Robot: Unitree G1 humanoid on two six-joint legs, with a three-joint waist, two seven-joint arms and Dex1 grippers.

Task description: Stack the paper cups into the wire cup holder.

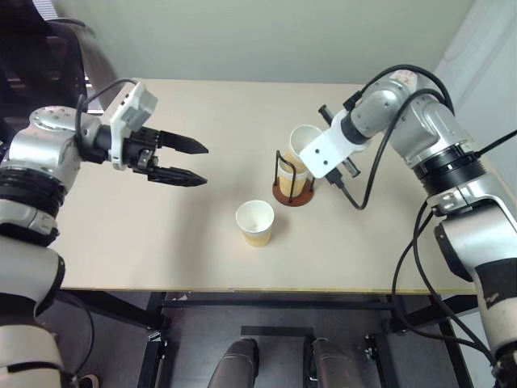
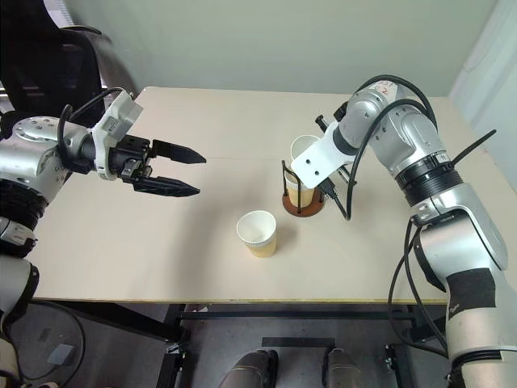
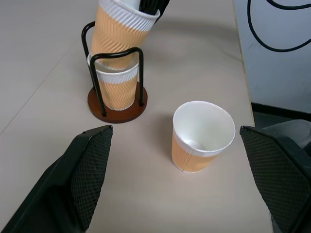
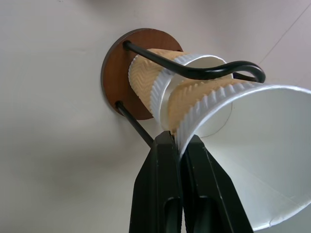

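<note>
Right claw (image 4: 181, 145) pinching tilted cup (image 3: 122, 30) by rim, seemingly half-nested in holder (image 3: 116, 104) cup; left claw (image 1: 187, 162) open, spare cup (image 1: 255, 222) at five o'clock.

Holder (image 1: 292, 194): one cup seated (image 3: 116, 87); second (image 3: 124, 29) tilted, partly nested.
Loose cup (image 1: 255, 222): upright, at the holder's 7 o'clock.

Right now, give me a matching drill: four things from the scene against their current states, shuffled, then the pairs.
1. left gripper
2. right gripper
3. loose paper cup
4. bottom cup

A. seated in the wire cup holder
B. jaws apart, holding nothing
C. upright on the table, beside the holder
D. pinching the rim of the tilted cup entering the holder

Pairs: 1-B, 2-D, 3-C, 4-A
</note>
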